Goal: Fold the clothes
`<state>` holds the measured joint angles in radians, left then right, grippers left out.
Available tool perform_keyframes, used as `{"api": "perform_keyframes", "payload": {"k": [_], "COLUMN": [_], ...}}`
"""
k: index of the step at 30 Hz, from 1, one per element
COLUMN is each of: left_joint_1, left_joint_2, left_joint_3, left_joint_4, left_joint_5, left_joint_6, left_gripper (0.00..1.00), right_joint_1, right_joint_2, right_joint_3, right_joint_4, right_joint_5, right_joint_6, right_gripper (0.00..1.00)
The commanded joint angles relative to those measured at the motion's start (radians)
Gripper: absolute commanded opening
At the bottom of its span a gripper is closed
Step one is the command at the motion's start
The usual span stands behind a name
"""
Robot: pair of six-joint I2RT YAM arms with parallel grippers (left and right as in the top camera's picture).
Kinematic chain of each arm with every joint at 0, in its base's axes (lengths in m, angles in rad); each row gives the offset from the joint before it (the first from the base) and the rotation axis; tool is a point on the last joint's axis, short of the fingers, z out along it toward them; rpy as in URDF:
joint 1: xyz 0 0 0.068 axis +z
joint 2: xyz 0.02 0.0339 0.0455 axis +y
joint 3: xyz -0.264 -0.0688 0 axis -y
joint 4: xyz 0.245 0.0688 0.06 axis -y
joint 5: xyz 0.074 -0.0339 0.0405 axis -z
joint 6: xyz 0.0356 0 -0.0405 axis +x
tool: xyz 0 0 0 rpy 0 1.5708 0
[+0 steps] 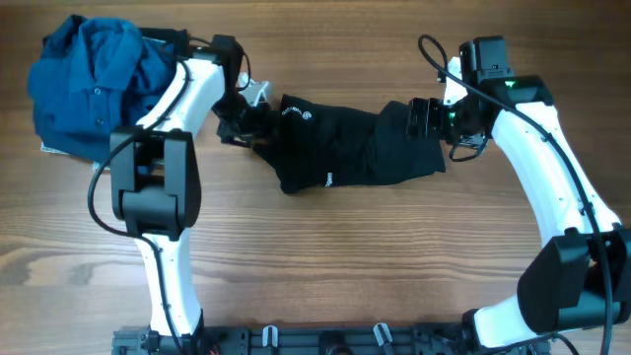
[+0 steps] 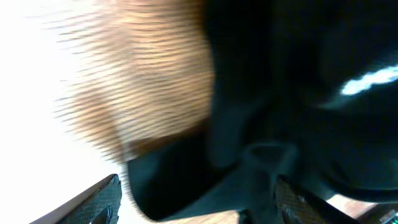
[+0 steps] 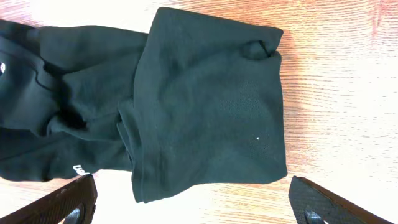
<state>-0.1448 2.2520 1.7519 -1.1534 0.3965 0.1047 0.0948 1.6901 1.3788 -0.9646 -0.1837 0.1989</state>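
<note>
The black shirt [image 1: 345, 143] lies bunched in a long folded bundle across the middle of the table, with its small white logo [image 1: 306, 115] near its left end. My left gripper [image 1: 240, 120] is at the shirt's left end. In the blurred left wrist view its fingers [image 2: 196, 202] are spread wide with black fabric [image 2: 280, 93] between them. My right gripper [image 1: 426, 120] is over the shirt's right end. In the right wrist view its fingers [image 3: 199, 202] are wide open and empty, just off the folded edge of the shirt [image 3: 205, 106].
A blue collared shirt [image 1: 89, 84] lies crumpled at the back left corner, beside the left arm. Bare wooden table [image 1: 345, 266] runs along the front. The arm bases stand at the front edge.
</note>
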Motion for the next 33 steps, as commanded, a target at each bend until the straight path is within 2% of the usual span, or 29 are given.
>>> {"api": "perform_keyframes", "payload": {"k": [1, 10, 16, 17, 20, 21, 27, 33], "left_joint_1": [0.027, -0.016, -0.05, -0.061, -0.076, -0.076, -0.027, 0.046], "left_joint_2": [0.011, 0.026, 0.026, 0.026, 0.026, 0.026, 0.005, -0.129], "left_joint_3": [-0.01, -0.066, -0.066, -0.066, -0.066, -0.066, -0.061, -0.061], "left_joint_4": [0.016, 0.073, 0.074, 0.074, 0.075, 0.078, 0.08, 0.084], "left_joint_5": [-0.019, 0.076, 0.257, 0.262, 0.261, 0.261, 0.262, 0.262], "left_joint_6": [-0.005, -0.011, -0.003, -0.003, -0.003, -0.004, -0.027, -0.035], "left_gripper": [0.78, 0.73, 0.57, 0.49, 0.12, 0.04, 0.04, 0.04], "right_joint_1": [0.001, 0.001, 0.001, 0.001, 0.001, 0.001, 0.001, 0.001], "right_joint_2": [-0.012, -0.012, -0.012, -0.012, -0.012, -0.012, -0.012, -0.011], "right_joint_3": [0.018, 0.018, 0.018, 0.018, 0.018, 0.018, 0.018, 0.017], "right_joint_4": [-0.001, -0.006, -0.005, -0.006, -0.009, -0.01, -0.022, -0.017], "right_joint_5": [-0.016, -0.015, -0.015, -0.015, -0.015, -0.015, 0.004, 0.004], "right_joint_6": [-0.016, -0.016, -0.016, -0.015, -0.016, -0.017, -0.017, -0.016], "right_gripper": [1.0, 1.0, 0.99, 0.99, 0.99, 1.0, 1.0, 1.0]}}
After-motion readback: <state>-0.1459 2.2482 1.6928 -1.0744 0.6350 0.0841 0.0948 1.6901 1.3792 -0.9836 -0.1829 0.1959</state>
